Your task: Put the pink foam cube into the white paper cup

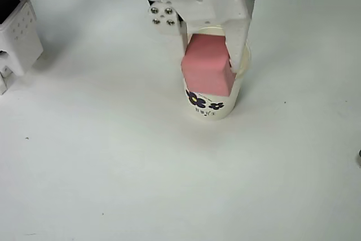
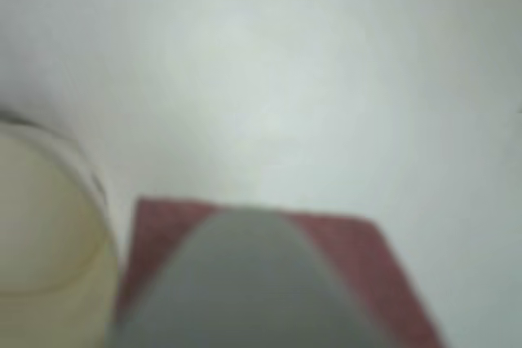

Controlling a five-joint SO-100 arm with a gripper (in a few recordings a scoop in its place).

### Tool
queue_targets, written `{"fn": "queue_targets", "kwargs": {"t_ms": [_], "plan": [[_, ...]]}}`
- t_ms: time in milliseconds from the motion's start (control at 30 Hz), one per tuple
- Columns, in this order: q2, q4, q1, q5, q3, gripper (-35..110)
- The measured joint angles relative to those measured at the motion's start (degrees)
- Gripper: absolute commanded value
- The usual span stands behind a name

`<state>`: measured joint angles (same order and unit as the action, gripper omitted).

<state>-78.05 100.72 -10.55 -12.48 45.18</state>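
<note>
In the overhead view the pink foam cube (image 1: 207, 70) is pinched between the fingers of the white pincer (image 1: 210, 55) and hangs beside the mouth of the white paper cup (image 1: 210, 104), hiding most of the opening. The counter (image 1: 113, 167) is plain white and matte. The cup stands upright, with dark blue flowers on its side. In the blurred wrist view, the cup's rim (image 2: 49, 226) lies left of the cube (image 2: 383, 266). What the cup holds cannot be told.
</note>
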Motion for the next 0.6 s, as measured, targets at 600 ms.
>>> {"fn": "queue_targets", "kwargs": {"t_ms": [600], "plan": [[-0.97, 0.00, -12.22, 11.87, 6.68, 16]]}}
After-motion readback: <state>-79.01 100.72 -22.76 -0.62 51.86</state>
